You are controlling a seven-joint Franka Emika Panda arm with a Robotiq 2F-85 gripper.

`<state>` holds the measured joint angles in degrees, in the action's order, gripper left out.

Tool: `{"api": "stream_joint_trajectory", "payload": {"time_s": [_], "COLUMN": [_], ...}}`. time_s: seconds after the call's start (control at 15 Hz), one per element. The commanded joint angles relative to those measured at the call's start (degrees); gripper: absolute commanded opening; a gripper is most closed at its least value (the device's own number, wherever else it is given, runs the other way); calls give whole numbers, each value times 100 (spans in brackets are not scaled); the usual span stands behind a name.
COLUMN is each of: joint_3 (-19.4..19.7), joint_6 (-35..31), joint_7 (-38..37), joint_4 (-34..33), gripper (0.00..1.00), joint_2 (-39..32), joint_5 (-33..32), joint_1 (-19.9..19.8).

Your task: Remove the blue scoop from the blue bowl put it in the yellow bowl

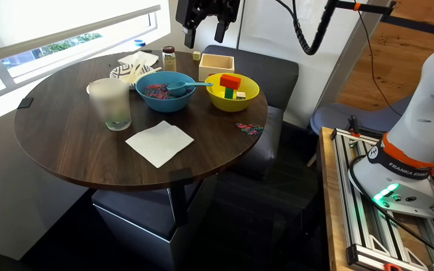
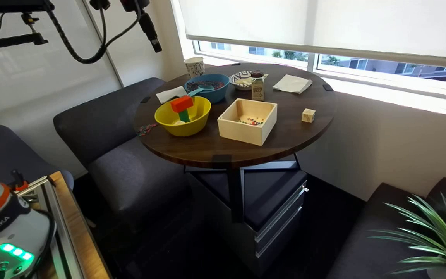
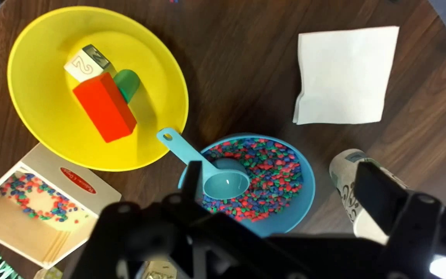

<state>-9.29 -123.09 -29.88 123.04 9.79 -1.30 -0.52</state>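
My gripper (image 1: 205,37) is up high over the table (image 1: 66,143), and its two fingers are spread wide apart. In the wrist view I see the blue bowl (image 3: 285,221) with lots of tiny red, green and blue bits (image 3: 271,166) in it. The blue scoop (image 3: 227,185) sits in there, its round part on the bits. Its handle leans over the bowl's edge and pokes out to the rim of the yellow bowl (image 3: 165,89); I can't tell if they touch. In the yellow bowl, a red block (image 3: 105,106) lies on a green block (image 3: 127,82), with a white block (image 3: 83,68) right beside them. A wooden box (image 2: 242,131) is next to the yellow bowl. A white napkin (image 3: 346,77) and a curly-patterned cup (image 2: 195,67) are near the blue bowl. In both exterior views, a jar (image 1: 169,62) with a brown lid stands by a patterned dish (image 2: 232,79), and a little wooden cube (image 2: 308,116) sits farther off.
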Motion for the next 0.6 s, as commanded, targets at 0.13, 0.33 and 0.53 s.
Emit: {"api": "stream_joint_trajectory", "payload": {"time_s": [0.13, 0.33, 0.53], "joint_3": [544, 608, 603], "joint_6": [1105, 1044, 1116], "joint_7": [1942, 1979, 2098], "joint_4": [-601, -513, -546], "gripper": [100, 100, 100], "joint_2": [-473, -417, -418], "joint_5": [-134, -155, -236], "joint_1": [33, 50, 75]}}
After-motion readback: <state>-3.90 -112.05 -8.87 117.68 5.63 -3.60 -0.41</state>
